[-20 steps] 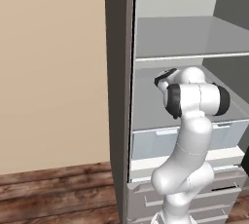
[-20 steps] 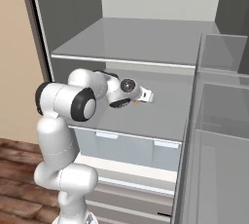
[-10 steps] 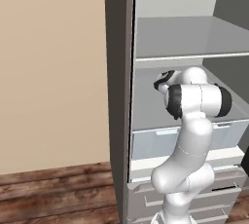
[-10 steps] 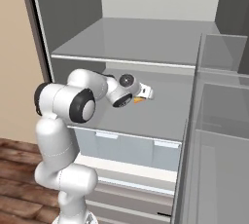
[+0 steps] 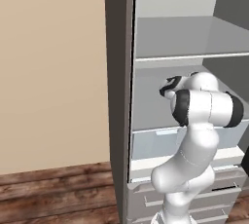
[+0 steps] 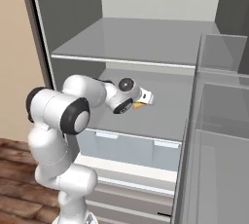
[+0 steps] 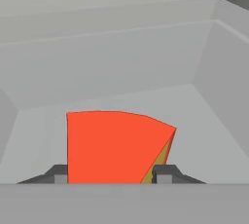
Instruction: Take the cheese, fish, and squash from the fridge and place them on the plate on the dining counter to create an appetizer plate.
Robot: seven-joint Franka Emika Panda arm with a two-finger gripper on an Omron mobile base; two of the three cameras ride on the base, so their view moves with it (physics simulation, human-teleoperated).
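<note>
No readable text, labels, brands, numbers or signs anywhere: none on the fridge (image 6: 146, 43) walls and shelves, none on the cheese (image 7: 114, 147), none on the wooden floor (image 5: 53, 194).

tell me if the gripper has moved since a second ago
Barely. In the right base view the gripper sits at the same spot above the translucent drawer, but its jaws have closed onto the cheese, whose orange now shows at its tip.
</note>
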